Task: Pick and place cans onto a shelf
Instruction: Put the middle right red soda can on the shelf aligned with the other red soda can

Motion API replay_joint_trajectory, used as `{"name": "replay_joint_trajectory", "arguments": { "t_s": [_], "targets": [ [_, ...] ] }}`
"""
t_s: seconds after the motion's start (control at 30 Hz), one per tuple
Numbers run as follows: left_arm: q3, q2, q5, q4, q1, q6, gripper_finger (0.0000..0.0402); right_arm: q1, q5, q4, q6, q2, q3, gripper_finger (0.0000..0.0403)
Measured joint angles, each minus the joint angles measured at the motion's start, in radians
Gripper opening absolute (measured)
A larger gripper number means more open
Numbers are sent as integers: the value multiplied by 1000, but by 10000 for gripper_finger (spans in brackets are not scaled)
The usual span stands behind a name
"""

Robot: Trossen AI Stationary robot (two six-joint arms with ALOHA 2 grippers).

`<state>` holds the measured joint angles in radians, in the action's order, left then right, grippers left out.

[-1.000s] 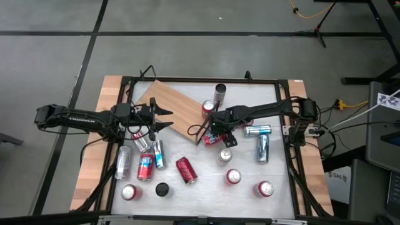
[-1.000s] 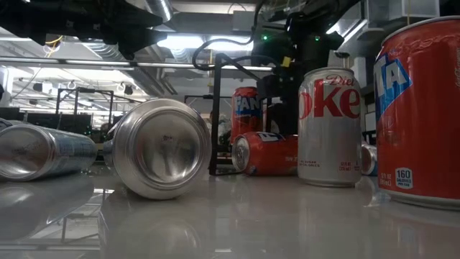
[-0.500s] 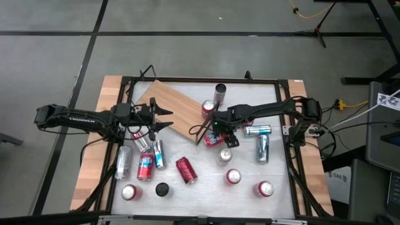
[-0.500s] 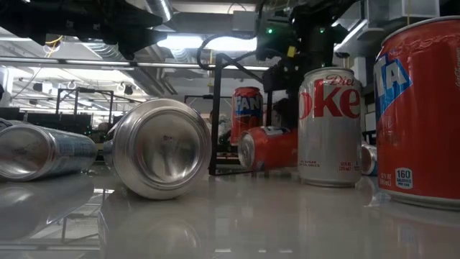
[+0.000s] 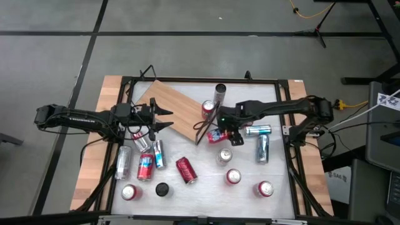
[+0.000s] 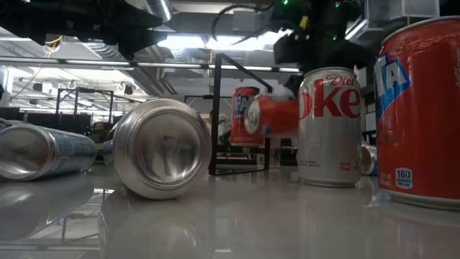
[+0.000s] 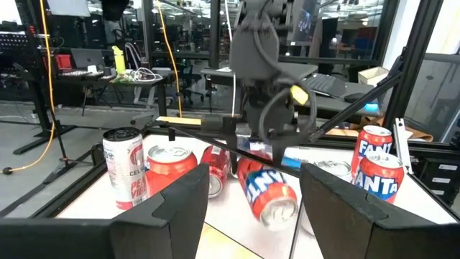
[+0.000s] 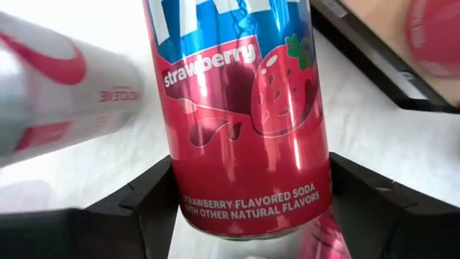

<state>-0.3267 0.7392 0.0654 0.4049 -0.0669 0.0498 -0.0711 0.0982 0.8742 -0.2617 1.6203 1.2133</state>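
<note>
Cans (image 5: 187, 170) lie scattered beside the shelf (image 5: 178, 109) — one already on its board. My right gripper (image 5: 226, 133) clamps a strawberry can (image 8: 241, 108) aloft just off the shelf's framed end; my left gripper (image 5: 164, 119) waits over the board, half-open, empty.

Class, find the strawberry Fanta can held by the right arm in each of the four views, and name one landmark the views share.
High view: strawberry Fanta can, centre, beside the shelf.
Low view: raised, right of centre.
Left wrist view: lower centre.
Right wrist view: fills the centre.
Shared landmark: the shelf's black frame.

Glossy metal cans (image 6: 159, 147), wood shelf (image 5: 177, 107)
</note>
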Motion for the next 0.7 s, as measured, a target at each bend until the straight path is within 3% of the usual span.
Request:
{"name": "replay_joint_trajectory", "arguments": {
  "t_s": [0.47, 0.7],
  "targets": [
    [0, 0, 0, 5, 0, 0, 212, 0, 0, 42, 22, -164, 0, 284],
    [0, 0, 0, 45, 0, -3, 212, 0, 0, -47, 22, -244, 0, 288]
  ]
}}
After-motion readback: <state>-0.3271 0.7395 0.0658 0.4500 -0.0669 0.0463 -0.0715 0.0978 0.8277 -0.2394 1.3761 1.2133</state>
